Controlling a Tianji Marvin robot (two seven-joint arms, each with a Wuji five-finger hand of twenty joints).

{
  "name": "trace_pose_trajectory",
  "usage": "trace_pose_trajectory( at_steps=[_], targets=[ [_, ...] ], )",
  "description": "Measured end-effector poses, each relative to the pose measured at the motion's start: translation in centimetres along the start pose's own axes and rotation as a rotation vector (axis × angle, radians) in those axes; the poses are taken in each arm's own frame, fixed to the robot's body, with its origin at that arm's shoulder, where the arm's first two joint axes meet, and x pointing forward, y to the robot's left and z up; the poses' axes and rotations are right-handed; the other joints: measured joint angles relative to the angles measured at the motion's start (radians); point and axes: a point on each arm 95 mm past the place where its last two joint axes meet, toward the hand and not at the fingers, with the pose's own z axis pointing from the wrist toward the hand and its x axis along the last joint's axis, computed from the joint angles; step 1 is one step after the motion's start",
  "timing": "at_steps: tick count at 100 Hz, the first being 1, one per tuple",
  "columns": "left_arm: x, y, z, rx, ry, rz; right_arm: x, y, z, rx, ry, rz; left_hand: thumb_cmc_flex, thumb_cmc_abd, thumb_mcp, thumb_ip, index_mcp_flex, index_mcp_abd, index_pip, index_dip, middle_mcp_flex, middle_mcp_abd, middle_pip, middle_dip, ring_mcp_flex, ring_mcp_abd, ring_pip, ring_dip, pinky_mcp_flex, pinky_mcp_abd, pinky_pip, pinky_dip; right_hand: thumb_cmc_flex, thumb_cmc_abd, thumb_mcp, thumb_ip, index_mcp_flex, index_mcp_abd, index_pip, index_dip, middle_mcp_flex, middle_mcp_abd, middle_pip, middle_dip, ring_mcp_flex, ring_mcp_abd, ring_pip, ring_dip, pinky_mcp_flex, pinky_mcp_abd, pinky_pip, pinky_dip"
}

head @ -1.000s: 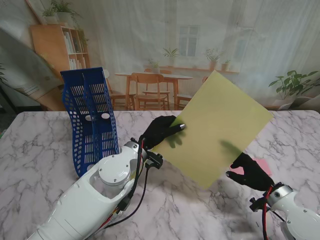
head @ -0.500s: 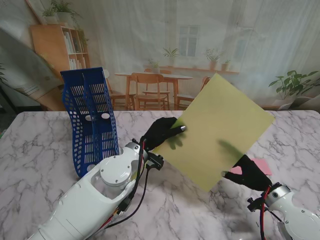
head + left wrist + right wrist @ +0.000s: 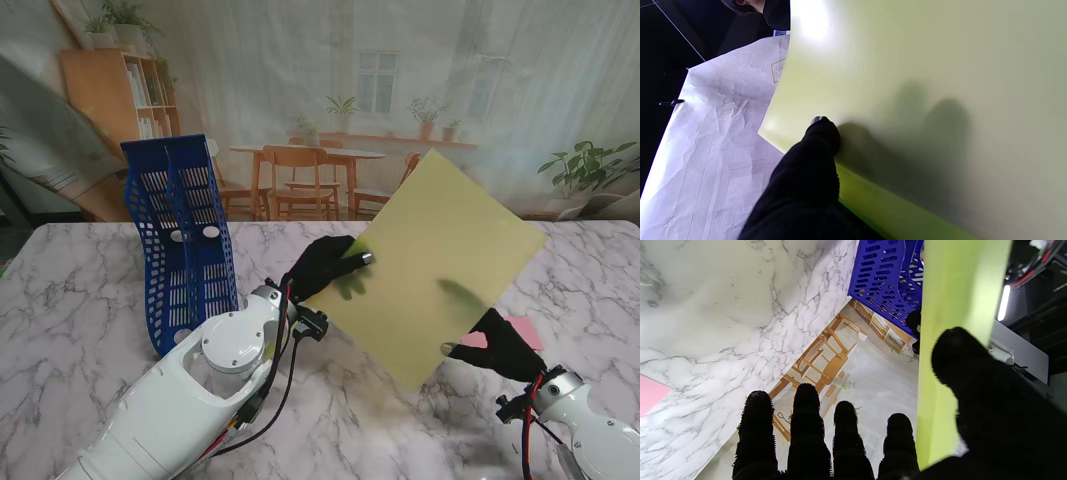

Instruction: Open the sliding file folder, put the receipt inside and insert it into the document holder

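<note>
folder (image 3: pixel 435 265) hanging tilted over tabletop (image 3: pixel 70 300) centre, left hand pinching it | left hand (image 3: pixel 322 264) fingers closing on left edge, right hand (image 3: pixel 503 345) open at near-right edge | holder (image 3: pixel 180 240) at far-left, looking empty | receipt (image 3: pixel 522 331) lying outside, by right edge | risk: thin folder slipping or buckling if hands pull unevenly

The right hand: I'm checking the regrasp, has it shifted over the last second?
Yes, slightly. The right hand has risen a little and moved left along the yellow-green folder, with about as much of the pink receipt showing on the table.
</note>
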Motion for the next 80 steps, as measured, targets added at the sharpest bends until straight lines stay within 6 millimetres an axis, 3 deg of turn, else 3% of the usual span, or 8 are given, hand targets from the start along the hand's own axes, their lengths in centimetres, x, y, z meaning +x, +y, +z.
trace_pose_trajectory(
  at_steps=[18, 28, 43, 47, 54, 59, 72, 80],
  targets=[
    [-0.2, 0.3, -0.1, -0.019, -0.005, 0.001, 0.3, -0.1, 0.3, -0.042, 0.018, 0.065, 0.0, 0.0, 0.0, 0.0, 0.0, 0.0, 0.0, 0.0, 0.0, 0.0, 0.0, 0.0, 0.0, 0.0, 0.0, 0.0, 0.0, 0.0, 0.0, -0.005, -0.018, 0.0, -0.093, -0.026, 0.058, 0.019, 0.21, 0.0, -0.036, 0.034, -0.014, -0.012, -0.001, 0.012, 0.0, 0.0, 0.0, 0.016, -0.032, 0.016],
    [-0.4, 0.3, -0.2, -0.024, -0.01, -0.004, 0.5, 0.0, 0.5, -0.105, 0.037, 0.099, 0.0, 0.0, 0.0, 0.0, 0.0, 0.0, 0.0, 0.0, 0.0, 0.0, 0.0, 0.0, 0.0, 0.0, 0.0, 0.0, 0.0, 0.0, 0.0, -0.005, -0.041, 0.025, -0.089, -0.028, 0.185, 0.009, 0.348, 0.101, -0.036, 0.034, -0.015, -0.012, -0.001, 0.012, 0.0, 0.0, 0.002, 0.017, -0.044, 0.022],
    [-0.8, 0.7, -0.4, -0.037, -0.021, -0.013, 1.0, 0.3, 1.2, -0.192, 0.068, 0.178, 0.0, 0.0, 0.0, 0.0, 0.0, 0.0, 0.0, 0.0, 0.0, 0.0, 0.0, 0.0, 0.0, 0.0, 0.0, 0.0, 0.0, 0.0, 0.0, -0.006, -0.049, 0.026, -0.012, -0.036, 0.38, 0.003, 0.505, 0.262, 0.03, 0.033, 0.006, -0.006, 0.001, 0.013, 0.0, 0.0, 0.039, 0.03, -0.049, 0.034],
    [-0.9, 0.8, -0.4, -0.041, -0.025, -0.015, 1.1, 0.3, 1.4, -0.213, 0.077, 0.204, 0.0, 0.0, 0.0, 0.0, 0.0, 0.0, 0.0, 0.0, 0.0, 0.0, 0.0, 0.0, 0.0, 0.0, 0.0, 0.0, 0.0, 0.0, 0.0, -0.006, -0.049, 0.026, 0.011, -0.041, 0.424, 0.003, 0.52, 0.29, 0.08, 0.021, 0.018, 0.004, 0.031, 0.014, 0.0, 0.0, 0.056, 0.039, -0.046, 0.034],
    [-1.1, 1.0, -0.5, -0.046, -0.033, -0.019, 1.4, 0.5, 1.8, -0.253, 0.092, 0.224, -0.001, 0.0, 0.0, 0.0, 0.0, 0.0, 0.0, 0.0, 0.0, 0.0, 0.0, 0.0, 0.0, 0.0, 0.0, 0.0, 0.0, 0.0, 0.0, -0.007, -0.014, 0.026, 0.021, -0.101, 0.453, 0.003, 0.596, 0.294, 0.18, -0.004, 0.04, 0.016, 0.084, 0.014, 0.0, 0.0, 0.087, 0.046, 0.0, 0.034],
    [-1.2, 1.1, -0.6, -0.047, -0.039, -0.026, 1.6, 0.6, 2.1, -0.285, 0.097, 0.225, -0.001, 0.001, 0.0, 0.0, 0.0, 0.0, 0.0, 0.0, 0.0, 0.0, 0.0, 0.0, 0.0, 0.0, 0.0, 0.0, 0.0, 0.0, 0.0, -0.007, 0.042, 0.026, 0.017, -0.121, 0.458, 0.003, 0.687, 0.25, 0.306, -0.006, 0.053, 0.029, 0.16, 0.012, 0.0, 0.0, 0.127, 0.059, 0.064, 0.017],
    [-1.6, 1.2, -0.7, -0.053, -0.054, -0.036, 2.1, 0.8, 2.6, -0.322, 0.104, 0.228, -0.001, 0.003, 0.0, 0.0, -0.002, 0.0, 0.0, 0.0, 0.0, 0.0, 0.0, 0.0, 0.0, 0.0, 0.0, 0.0, 0.0, 0.0, 0.0, -0.017, 0.14, 0.036, 0.017, -0.122, 0.506, 0.007, 0.781, 0.183, 0.643, -0.014, 0.089, 0.044, 0.431, -0.009, 0.146, 0.038, 0.326, 0.067, 0.33, -0.009],
    [-1.9, 1.3, -0.9, -0.061, -0.069, -0.044, 2.4, 1.1, 2.9, -0.356, 0.095, 0.223, -0.001, 0.012, 0.0, 0.0, -0.01, 0.0, 0.0, -0.009, 0.0, 0.0, 0.0, 0.0, -0.002, 0.0, 0.0, 0.0, -0.003, 0.0, -0.001, -0.019, 0.201, 0.058, 0.004, -0.122, 0.554, 0.053, 0.783, 0.13, 0.831, 0.01, 0.144, 0.05, 0.607, -0.007, 0.261, 0.083, 0.482, 0.063, 0.512, -0.037]
  ],
)
